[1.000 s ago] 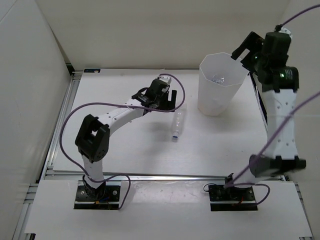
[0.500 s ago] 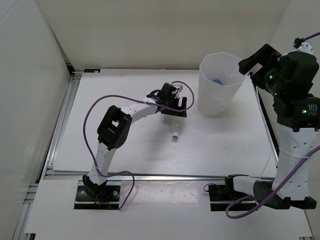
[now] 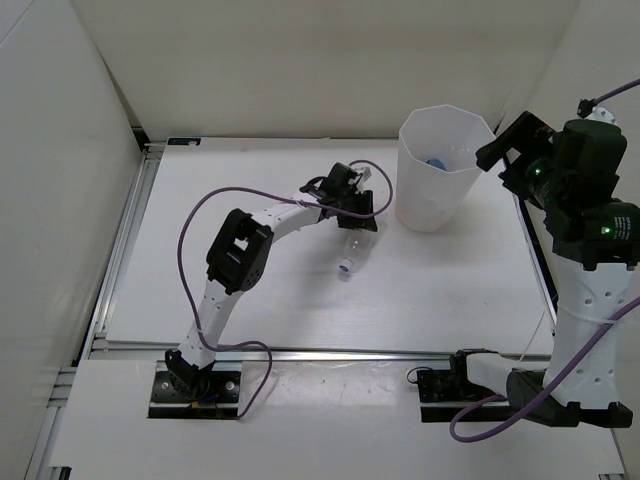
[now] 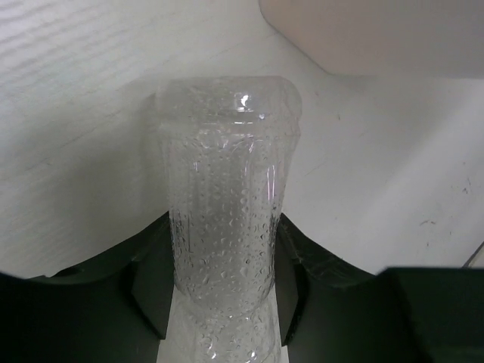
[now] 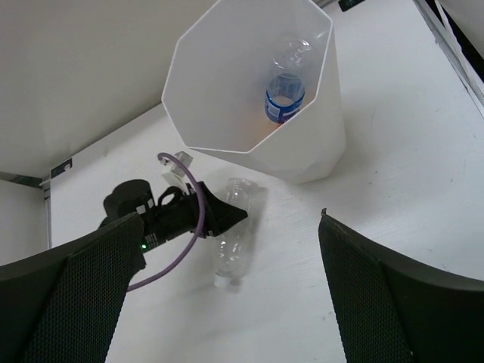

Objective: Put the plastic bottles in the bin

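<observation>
Clear bottle (image 4: 227,212), loose before, now between closed left fingers (image 4: 147,287).

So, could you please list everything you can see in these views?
Bin: one, white, upright at the far right of the table.
Clear bottle: one, lying on the table left of the bin.
Blue-label bottle: one, clear, inside the bin.
Orange tint: low in the bin, too faint to identify.
Table: one, white.
Cables: purple, along both arms.
Left gripper: black, shut on the clear bottle.
Right gripper: black, open, in the air at the bin's right rim.
</observation>
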Robot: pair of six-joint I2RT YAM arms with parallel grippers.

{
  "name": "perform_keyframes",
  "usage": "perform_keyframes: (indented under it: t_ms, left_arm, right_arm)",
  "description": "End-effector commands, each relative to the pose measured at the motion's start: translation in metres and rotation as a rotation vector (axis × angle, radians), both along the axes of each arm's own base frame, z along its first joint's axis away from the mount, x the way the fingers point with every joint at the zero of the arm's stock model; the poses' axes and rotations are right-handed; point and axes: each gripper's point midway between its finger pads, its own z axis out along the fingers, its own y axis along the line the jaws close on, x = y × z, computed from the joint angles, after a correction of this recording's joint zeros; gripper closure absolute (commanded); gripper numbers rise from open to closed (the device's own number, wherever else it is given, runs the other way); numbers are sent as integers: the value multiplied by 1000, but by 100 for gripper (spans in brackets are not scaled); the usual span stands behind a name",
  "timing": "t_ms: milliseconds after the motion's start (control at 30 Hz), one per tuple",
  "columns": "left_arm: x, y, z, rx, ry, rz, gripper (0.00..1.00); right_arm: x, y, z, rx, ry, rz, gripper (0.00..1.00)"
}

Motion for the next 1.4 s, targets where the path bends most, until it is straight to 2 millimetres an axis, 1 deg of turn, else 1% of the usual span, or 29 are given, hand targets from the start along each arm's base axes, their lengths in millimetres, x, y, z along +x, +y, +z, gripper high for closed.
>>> perform_keyframes:
  t_ms: [0,67,100,133,200,233,267,300,333,367,400,433,467,500,567,600,633,667,700,767,800,833,867,900,933,1000,1033,1233,1367]
  left_arm:
    - [46,15,85,-73,-158,124,70]
    - [67,24,132,-122,-236,190,70]
    - [84,36,146,-122,-277,244,70]
    - [97,39,189,-173,-355,272,70]
    - [121,54,235,-223,-441,343,70]
    - [125,53,259,-259,-478,358,70]
    - [132,62,317,-338,-580,384,70]
    - [138,60,329,-366,-605,398,70]
    - [145,68,353,-412,-648,435,70]
    - [144,74,390,-483,-710,450,68]
    - [144,74,402,-527,-732,455,68]
    - [135,77,443,-647,-802,463,68]
    - [132,81,460,-706,-841,478,67]
    - [137,81,447,-720,-838,500,66]
    - [125,82,485,-869,-905,547,65]
    - [114,84,517,-935,-957,544,65]
    - [131,76,498,-950,-928,561,65]
    - [123,70,509,-1014,-948,553,65]
    - [127,58,491,-1010,-918,553,65]
    - [119,43,484,-994,-923,551,65]
    - [122,40,479,-980,-931,540,65]
    - [115,31,483,-1001,-933,524,65]
    - [117,20,471,-1005,-926,507,64]
    - [109,8,470,-1025,-922,499,63]
    - [105,6,474,-1036,-940,502,63]
    - [110,-3,459,-1016,-935,505,63]
    - [104,-7,463,-1028,-935,495,63]
    - [103,-23,447,-1032,-910,481,63]
    - [98,-31,444,-1022,-905,460,57]
  right_arm:
    - [-4,-6,-4,-24,5,-17,0]
    - [-1,-6,-18,-26,44,-17,0]
    - [-3,-6,-20,-26,46,-17,0]
    - [-1,-6,-22,-18,47,-20,0]
    - [-2,-6,-30,-19,67,-20,0]
    - [-1,-6,-33,-20,76,-20,0]
    - [-4,-8,-34,-11,75,-33,0]
    - [-4,-8,-34,-11,75,-33,0]
    - [-6,-8,-36,-11,78,-33,0]
    - [-6,-8,-41,-12,90,-33,0]
    - [-9,-10,-37,-2,76,-46,0]
    - [-9,-10,-40,-3,85,-46,0]
    - [-12,-10,-38,-2,75,-46,0]
    - [-12,-10,-38,-2,74,-46,0]
    - [-17,-12,-41,1,97,-58,0]
    - [-21,-14,-41,5,99,-75,0]
    - [-26,-14,-40,5,108,-75,0]
    - [-28,-14,-39,16,109,-80,0]
    - [-31,-14,-32,17,94,-80,0]
    - [-38,-14,-28,17,95,-80,0]
    - [-39,-14,-23,18,82,-80,0]
    - [-42,-14,-18,18,71,-80,0]
    - [-45,-12,-17,22,74,-70,0]
    - [-45,-11,-17,26,75,-62,0]
    - [-47,-11,-16,26,73,-62,0]
    - [-53,-9,-12,30,64,-53,0]
    - [-55,-9,-15,30,78,-53,0]
    - [-63,-11,-22,17,92,-58,0]
    - [-63,-11,-22,25,91,-62,0]
